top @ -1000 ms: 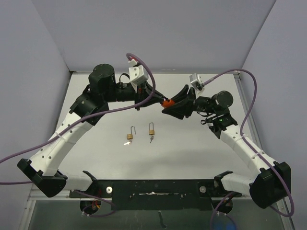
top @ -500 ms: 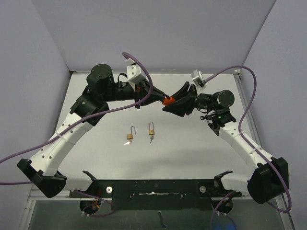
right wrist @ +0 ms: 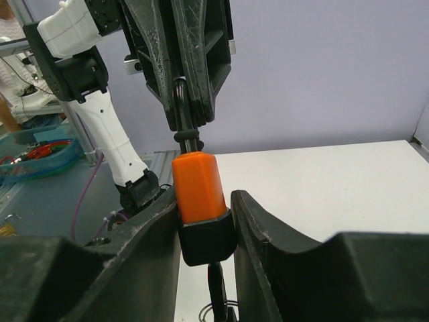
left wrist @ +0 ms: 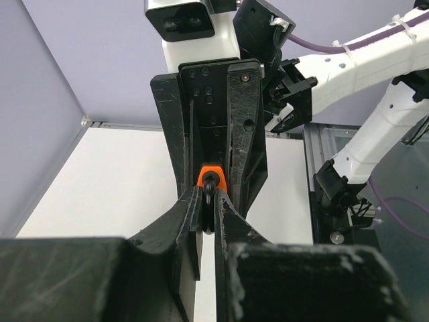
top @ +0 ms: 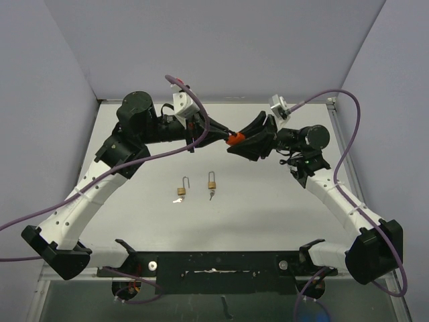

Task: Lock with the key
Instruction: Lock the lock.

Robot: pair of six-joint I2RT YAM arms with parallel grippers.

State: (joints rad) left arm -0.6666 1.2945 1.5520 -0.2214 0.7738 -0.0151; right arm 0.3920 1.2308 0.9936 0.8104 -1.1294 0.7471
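Orange lock in R hand, L hand

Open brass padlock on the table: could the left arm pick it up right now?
Probably not yet. The left gripper is shut on the dark end of the orange lock, which the right gripper also clamps in mid-air. The way down to the open brass padlock looks free.

Padlock left of second padlock
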